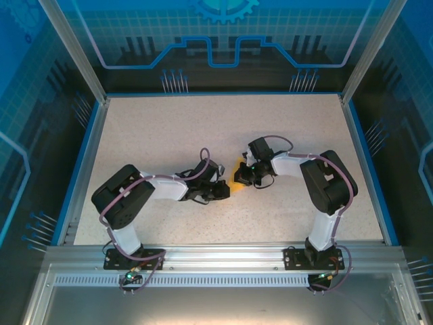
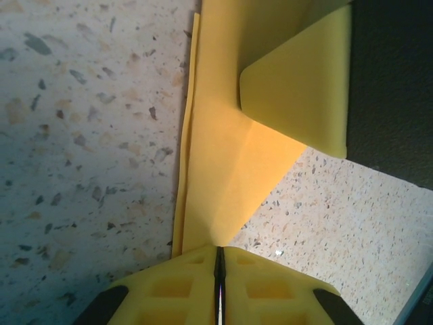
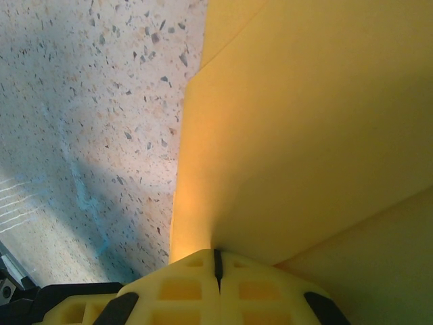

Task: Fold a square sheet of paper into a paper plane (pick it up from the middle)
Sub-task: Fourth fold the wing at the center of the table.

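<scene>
Two grippers, one folded paper sheet [image 2: 223, 156].
Your left gripper [image 2: 218, 271] is still part open at it and your right gripper [image 3: 216, 267] pinches it tight, near the table's [image 1: 203, 128] middle.

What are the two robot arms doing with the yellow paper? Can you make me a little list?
paper: orange-yellow, folded, with layered edges showing
left gripper: still part open at a pointed end of the paper
right gripper: shut on the paper
where: at the middle of the speckled table
plane shape: cannot tell yet
</scene>
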